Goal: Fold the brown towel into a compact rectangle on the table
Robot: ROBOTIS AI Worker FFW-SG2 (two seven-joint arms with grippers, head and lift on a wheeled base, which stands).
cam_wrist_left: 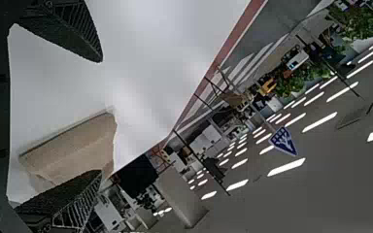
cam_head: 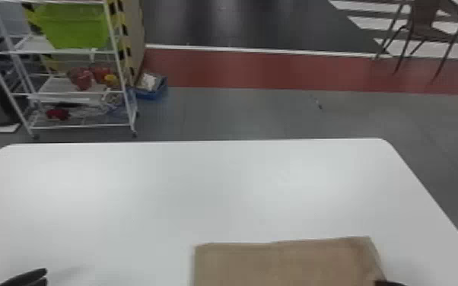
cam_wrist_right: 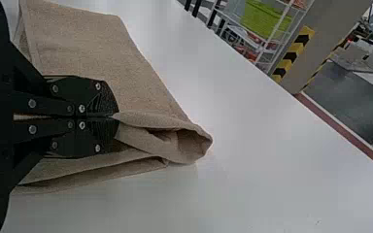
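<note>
The brown towel point(cam_head: 285, 262) lies partly folded on the white table at the bottom right of the head view. At its right edge sits the dark tip of my right gripper point(cam_head: 390, 283). In the right wrist view my right gripper point(cam_wrist_right: 115, 116) is shut on a pinched fold of the towel point(cam_wrist_right: 87, 43), whose layers bulge open beyond the fingertips. My left gripper point(cam_head: 43, 275) is at the bottom left of the head view, apart from the towel. The left wrist view has the left gripper point(cam_wrist_left: 102, 116) with fingers spread wide, the towel point(cam_wrist_left: 77, 145) farther off.
The white table point(cam_head: 163, 190) extends forward and left of the towel. Past its far edge stand a white shelf rack point(cam_head: 125, 91) with a green bin point(cam_head: 76, 26), a blue box point(cam_head: 152, 91) on the floor and a chair point(cam_head: 426, 30) at the right.
</note>
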